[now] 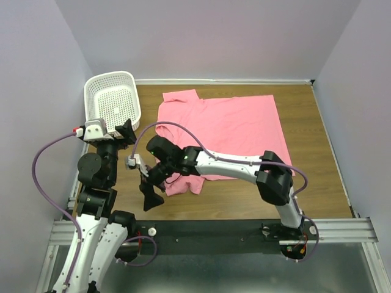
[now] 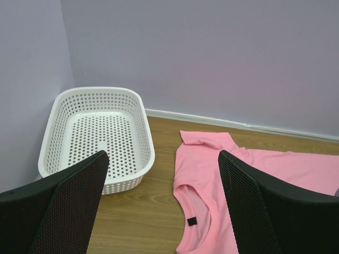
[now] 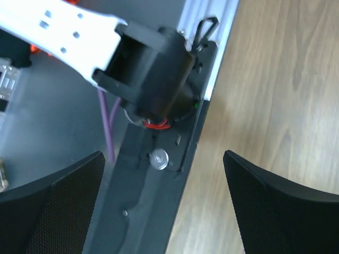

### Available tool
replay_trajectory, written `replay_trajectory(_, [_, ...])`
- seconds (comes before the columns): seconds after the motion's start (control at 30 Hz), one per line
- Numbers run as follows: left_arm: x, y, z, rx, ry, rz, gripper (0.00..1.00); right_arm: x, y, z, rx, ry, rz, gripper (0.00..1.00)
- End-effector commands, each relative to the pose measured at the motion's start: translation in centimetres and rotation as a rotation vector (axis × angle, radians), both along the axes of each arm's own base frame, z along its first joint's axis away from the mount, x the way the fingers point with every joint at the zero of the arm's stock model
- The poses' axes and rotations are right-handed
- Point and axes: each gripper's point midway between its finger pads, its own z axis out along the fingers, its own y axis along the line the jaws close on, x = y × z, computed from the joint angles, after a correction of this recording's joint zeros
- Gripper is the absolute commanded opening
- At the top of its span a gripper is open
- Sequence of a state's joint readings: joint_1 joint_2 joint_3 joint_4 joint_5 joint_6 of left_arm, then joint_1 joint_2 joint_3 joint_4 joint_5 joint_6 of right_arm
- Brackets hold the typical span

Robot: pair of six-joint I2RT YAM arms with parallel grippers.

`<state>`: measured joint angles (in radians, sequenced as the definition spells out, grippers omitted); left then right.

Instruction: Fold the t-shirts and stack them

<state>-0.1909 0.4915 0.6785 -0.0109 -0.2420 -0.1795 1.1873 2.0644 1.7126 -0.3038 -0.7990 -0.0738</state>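
A salmon-pink t-shirt (image 1: 226, 125) lies spread on the wooden table, one sleeve at the far left and its near-left part bunched (image 1: 183, 183) beside the right arm. In the left wrist view the t-shirt (image 2: 212, 169) shows its round neck and small dark label (image 2: 191, 220). My left gripper (image 1: 127, 133) hovers open over the basket's near edge, its jaws (image 2: 164, 211) wide apart and empty. My right gripper (image 1: 149, 190) reaches across to the near left, just off the shirt's bunched corner. It stands open (image 3: 164, 211) over the table's near edge, holding nothing.
A white perforated basket (image 1: 91, 97) stands empty at the far left corner, also seen in the left wrist view (image 2: 135, 106). Purple walls close in the table on three sides. The left arm's base (image 3: 153, 79) and the dark mounting rail (image 3: 153, 201) lie ahead of the right gripper.
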Motion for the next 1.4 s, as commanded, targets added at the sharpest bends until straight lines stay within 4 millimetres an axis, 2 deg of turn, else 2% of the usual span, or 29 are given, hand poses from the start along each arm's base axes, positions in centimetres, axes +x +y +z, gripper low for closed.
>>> replay_trajectory(0.0, [0.0, 0.4, 0.2, 0.002, 0.002, 0.022, 0.92, 5.4, -3.5, -2.6, -0.107, -0.025, -0.135, 1.0])
replay_trajectory(0.03, [0.2, 0.2, 0.1, 0.003, 0.005, 0.014, 0.92, 8.3, -5.5, -0.1, -0.058, -0.051, -0.188, 1.0])
replay_trajectory(0.07, [0.6, -0.2, -0.3, 0.007, 0.017, -0.008, 0.92, 9.7, -7.7, -1.0, -0.073, -0.083, -0.209, 1.0])
replay_trajectory(0.1, [0.9, -0.6, -0.8, 0.007, 0.03, -0.025, 0.93, 13.0, -10.5, -0.4, -0.067, -0.132, -0.292, 1.0])
replay_trajectory(0.13, [1.3, -1.1, -0.6, -0.001, 0.017, -0.051, 0.94, 14.7, -12.8, 2.5, -0.021, -0.215, -0.359, 1.0])
replay_trajectory(0.17, [1.8, -2.4, -1.2, -0.026, 0.034, -0.117, 0.94, 17.5, -15.1, 2.9, -0.04, -0.322, -0.454, 1.0])
replay_trajectory(0.2, [3.1, -3.5, -2.8, -0.035, 0.092, -0.163, 0.94, 19.2, -17.4, 2.6, -0.075, -0.37, -0.529, 1.0])
replay_trajectory(0.23, [3.8, -4.6, -3.5, -0.057, 0.123, -0.211, 0.94, 21.8, -21.3, 1.2, -0.146, -0.395, -0.642, 1.0])
replay_trajectory(0.27, [4.6, -5.8, -4.3, -0.079, 0.156, -0.266, 0.9, 23.2, -24.0, 2.0, -0.165, -0.435, -0.73, 1.0])
replay_trajectory(0.3, [6.2, -7.9, -6.2, -0.119, 0.248, -0.355, 0.88, 26.3, -29.2, 1.3, -0.231, -0.412, -0.896, 0.99])
replay_trajectory(0.33, [7.0, -8.9, -7.1, -0.139, 0.296, -0.398, 0.85, 26.5, -32.2, -0.3, -0.276, -0.358, -0.957, 0.98])
replay_trajectory(0.37, [7.8, -10.0, -7.0, -0.157, 0.318, -0.439, 0.81, 26.8, -34.5, -0.3, -0.266, -0.31, -1.007, 0.97])
replay_trajectory(0.4, [8.9, -12.2, -10.4, -0.185, 0.441, -0.493, 0.79, 27.5, -40.0, -2.2, -0.323, -0.241, -1.127, 0.95])
replay_trajectory(0.47, [10.7, -14.9, -12.7, -0.164, 0.545, -0.508, 0.75, 27.2, -44.8, -3.4, -0.355, -0.224, -1.186, 0.94])
replay_trajectory(0.5, [10.8, -16.4, -13.5, -0.145, 0.581, -0.523, 0.76, 26.8, -46.8, -4.2, -0.385, -0.218, -1.206, 0.93])
replay_trajectory(0.53, [9.7, -19.6, -14.3, -0.111, 0.614, -0.589, 0.75, 26.2, -50.5, -5.3, -0.439, -0.192, -1.274, 0.93])
replay_trajectory(0.6, [8.9, -21.5, -17.1, -0.081, 0.712, -0.591, 0.71, 24.0, -53.0, -7.5, -0.535, -0.238, -1.21, 0.9])
replay_trajectory(0.63, [7.8, -22.7, -18.2, -0.074, 0.753, -0.598, 0.7, 22.7, -53.8, -8.2, -0.576, -0.228, -1.186, 0.9])
replay_trajectory(0.7, [5.7, -22.6, -21.3, -0.094, 0.849, -0.538, 0.66, 20.4, -54.5, -9.4, -0.643, -0.251, -1.127, 0.89])
replay_trajectory(0.73, [4.4, -23.3, -22.2, -0.104, 0.87, -0.535, 0.66, 19.8, -54.7, -9.8, -0.662, -0.25, -1.12, 0.89])
replay_trajectory(0.77, [2.8, -22.5, -24.1, -0.105, 0.905, -0.504, 0.66, 19.5, -55.4, -10.2, -0.704, -0.251, -1.136, 0.88])
replay_trajectory(0.83, [1.2, -22.4, -25.7, -0.132, 0.931, -0.487, 0.66, 19.0, -56.1, -11.1, -0.757, -0.222, -1.154, 0.85])
replay_trajectory(0.87, [0.2, -22.0, -27.2, -0.129, 0.959, -0.473, 0.66, 18.7, -56.3, -12.1, -0.784, -0.185, -1.151, 0.85])
replay_trajectory(0.97, [-0.9, -21.6, -29.8, -0.132, 1.027, -0.431, 0.66, 18.6, -56.7, -14.1, -0.826, -0.104, -1.167, 0.8])
replay_trajectory(1.13, [-1.0, -22.7, -31.9, -0.063, 1.072, -0.421, 0.66, 19.5, -56.9, -15.2, -0.832, -0.072, -1.191, 0.67])
replay_trajectory(1.17, [-1.1, -22.9, -32.7, -0.046, 1.095, -0.414, 0.66, 19.5, -56.8, -15.4, -0.832, -0.062, -1.186, 0.59])
replay_trajectory(1.27, [-1.6, -22.7, -34.1, -0.028, 1.15, -0.396, 0.66, 19.0, -56.8, -15.9, -0.842, -0.057, -1.159, 0.5])
replay_trajectory(1.37, [-2.9, -23.0, -35.3, -0.008, 1.196, -0.408, 0.66, 18.0, -56.7, -16.3, -0.848, -0.07, -1.113, 0.35])
